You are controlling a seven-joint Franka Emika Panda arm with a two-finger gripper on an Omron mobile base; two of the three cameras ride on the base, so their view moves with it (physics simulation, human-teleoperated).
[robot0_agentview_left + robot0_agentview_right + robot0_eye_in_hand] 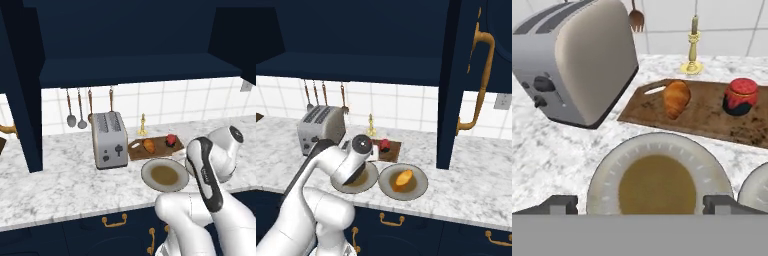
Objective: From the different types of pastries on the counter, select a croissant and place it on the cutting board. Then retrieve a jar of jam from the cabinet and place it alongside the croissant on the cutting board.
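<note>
Plate abuts cutting board, seemingly.

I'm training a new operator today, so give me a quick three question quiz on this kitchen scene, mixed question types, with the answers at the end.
1. True or false: the croissant lies on the cutting board.
2. Multiple choice: what stands on the board with the croissant? A) the toaster B) the jar of jam C) the candlestick
3. Short answer: in the right base view, what lies on the plate nearer the open cabinet door?

Key
1. True.
2. B. The toaster and the candlestick stand on the counter, off the board.
3. A rounder orange-yellow pastry; the other plate, below the gripper, holds no pastry.
</note>
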